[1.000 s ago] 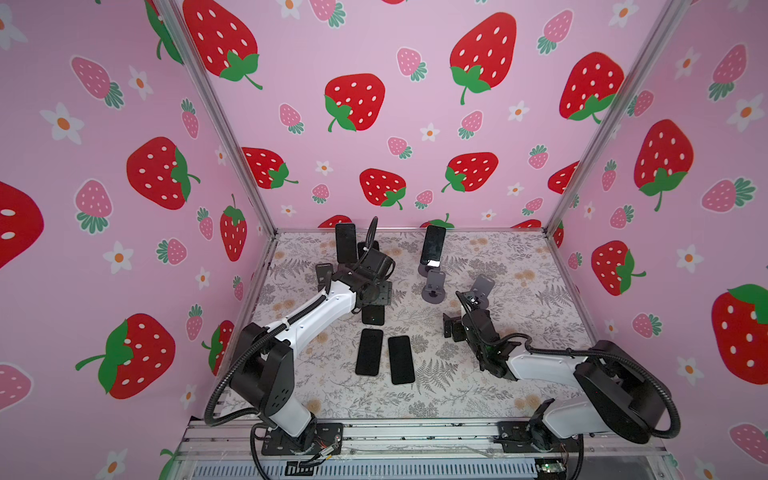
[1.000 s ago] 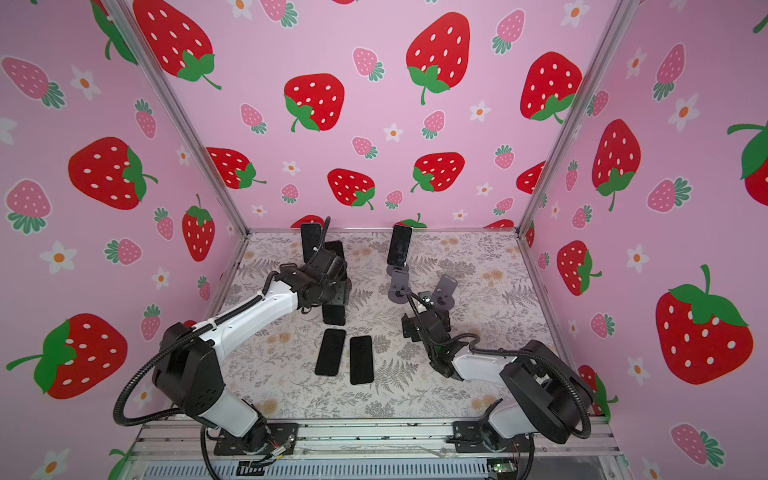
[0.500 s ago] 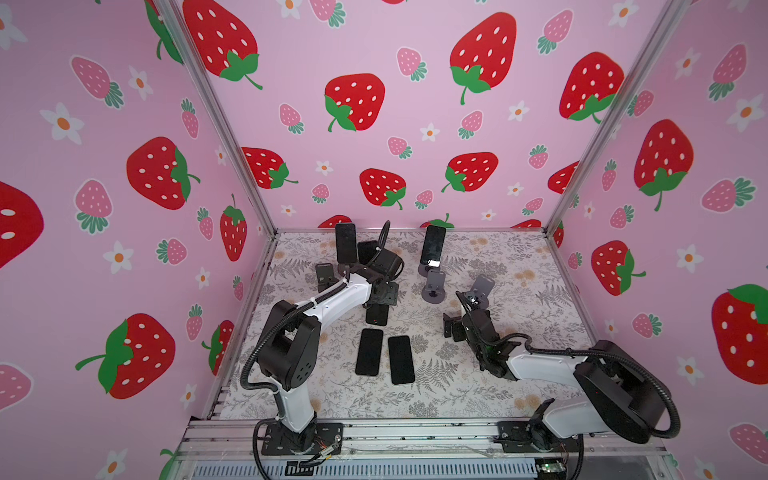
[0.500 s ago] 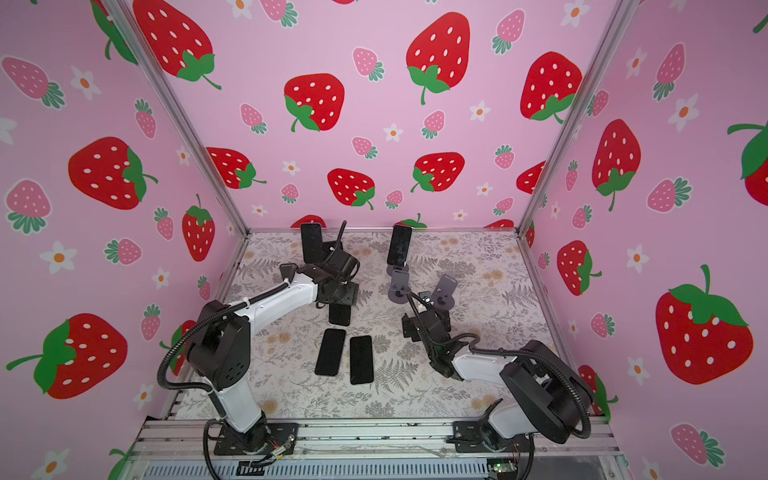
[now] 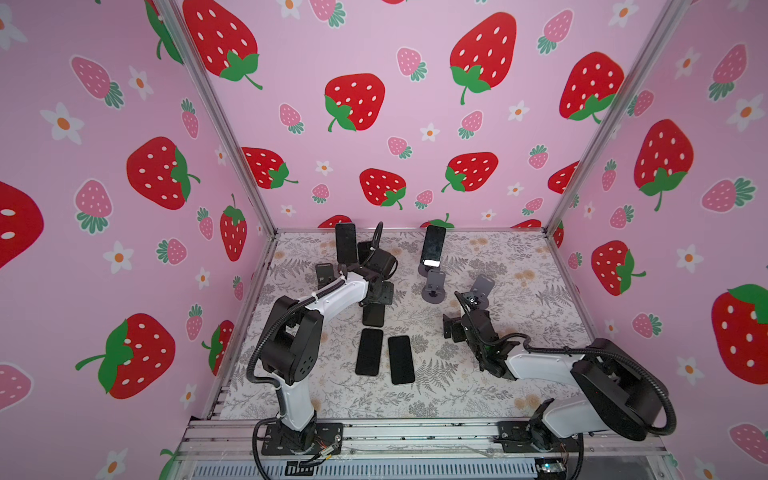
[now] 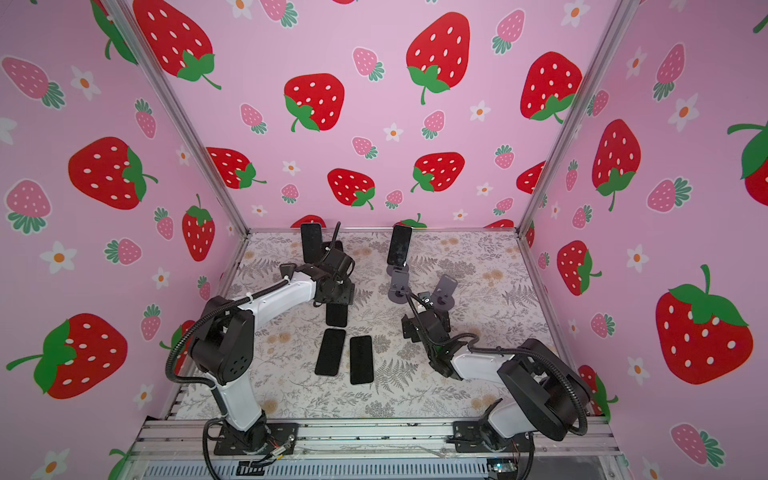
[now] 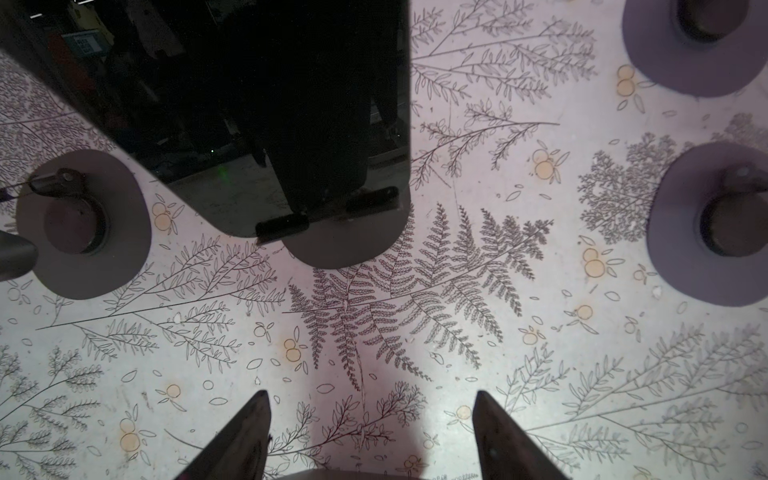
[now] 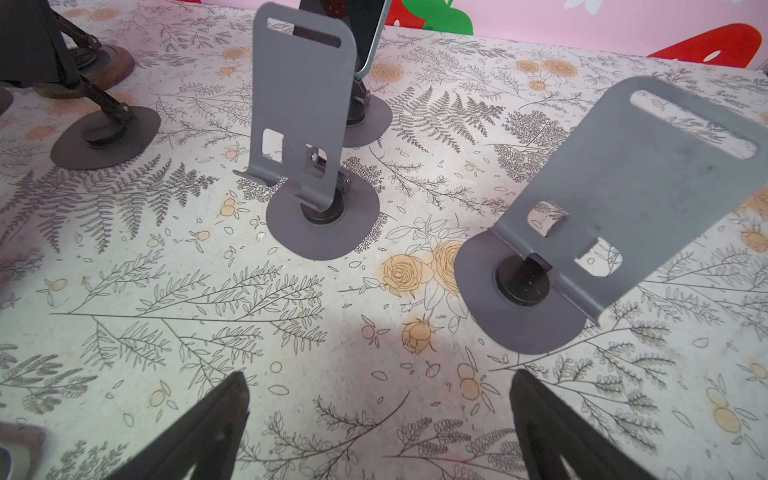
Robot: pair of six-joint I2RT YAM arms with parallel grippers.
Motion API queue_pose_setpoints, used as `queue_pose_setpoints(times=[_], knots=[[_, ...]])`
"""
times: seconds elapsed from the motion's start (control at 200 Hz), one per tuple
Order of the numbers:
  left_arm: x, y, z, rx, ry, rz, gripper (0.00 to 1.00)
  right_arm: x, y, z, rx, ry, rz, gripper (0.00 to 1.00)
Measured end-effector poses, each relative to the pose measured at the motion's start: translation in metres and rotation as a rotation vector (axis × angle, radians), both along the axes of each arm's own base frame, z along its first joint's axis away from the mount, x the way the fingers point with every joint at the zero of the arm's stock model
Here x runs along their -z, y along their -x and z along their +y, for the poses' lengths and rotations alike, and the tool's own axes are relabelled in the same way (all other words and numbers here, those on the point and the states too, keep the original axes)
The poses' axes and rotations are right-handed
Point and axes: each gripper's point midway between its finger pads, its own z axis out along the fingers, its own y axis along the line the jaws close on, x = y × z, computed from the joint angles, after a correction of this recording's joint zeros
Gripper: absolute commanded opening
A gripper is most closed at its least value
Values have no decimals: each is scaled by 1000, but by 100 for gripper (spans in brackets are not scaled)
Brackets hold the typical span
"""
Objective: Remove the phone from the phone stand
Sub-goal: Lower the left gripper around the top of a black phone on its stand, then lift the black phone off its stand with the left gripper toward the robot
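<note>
Over the last second my left arm has straightened and moved its wrist a little to the right, while the left gripper [image 7: 370, 415] has kept the same gap: fingers apart, a phone held [image 7: 374, 332] between them. Another phone [image 7: 187, 124] leans on its stand [image 7: 345, 253], straight ahead of the fingers in the left wrist view and not between them, but I judge that I am setting down the one I hold. In both top views I cannot tell whether the leaning one is the tall phone [image 5: 345, 247] near the back-left corner or the dark slab [image 5: 364, 251] half hidden behind the wrist. An empty dark stand [image 5: 324, 272] sits just left of the arm and could catch it. Two flat phones [image 5: 369, 351] lie on the mat in front, already off. Further right another upright phone [image 5: 432, 247] waits on its stand, two empty grey stands [image 8: 305, 104] before it. My right arm has not moved; the right gripper [image 8: 379, 380] hangs low, fingers wide apart, empty
</note>
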Motion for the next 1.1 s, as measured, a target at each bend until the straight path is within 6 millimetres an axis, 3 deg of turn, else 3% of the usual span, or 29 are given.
queue_pose_setpoints(times=[0.82,1.101], knots=[[33,35,16,-66,19,63,65,4,-1,3,-4,4,16,100],[40,38,17,-72,13,81,66,4,-1,4,-4,2,18,99]])
